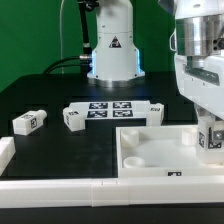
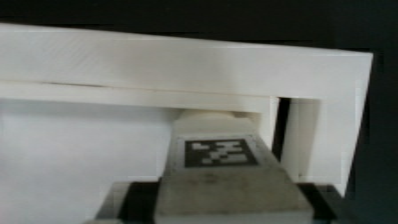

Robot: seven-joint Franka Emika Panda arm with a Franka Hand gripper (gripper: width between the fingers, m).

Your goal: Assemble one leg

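My gripper (image 1: 210, 128) is shut on a leg (image 1: 210, 140), a stubby white block with a black-and-white tag. It holds the leg upright at the tabletop's (image 1: 150, 160) near corner on the exterior view's right. In the wrist view the leg (image 2: 222, 150) sits between my black fingers (image 2: 146, 200), its far end close to the tabletop's raised white rim (image 2: 160, 60). I cannot tell whether the leg touches the tabletop. Three more legs lie on the black table: one at the far left (image 1: 28, 121), one beside it (image 1: 73, 117), and one by the marker board (image 1: 155, 108).
The marker board (image 1: 110, 109) lies flat behind the tabletop. A low white wall (image 1: 60, 185) runs along the table's front edge. The robot's base (image 1: 112, 50) stands at the back. A round socket (image 1: 140, 155) shows in the tabletop's corner.
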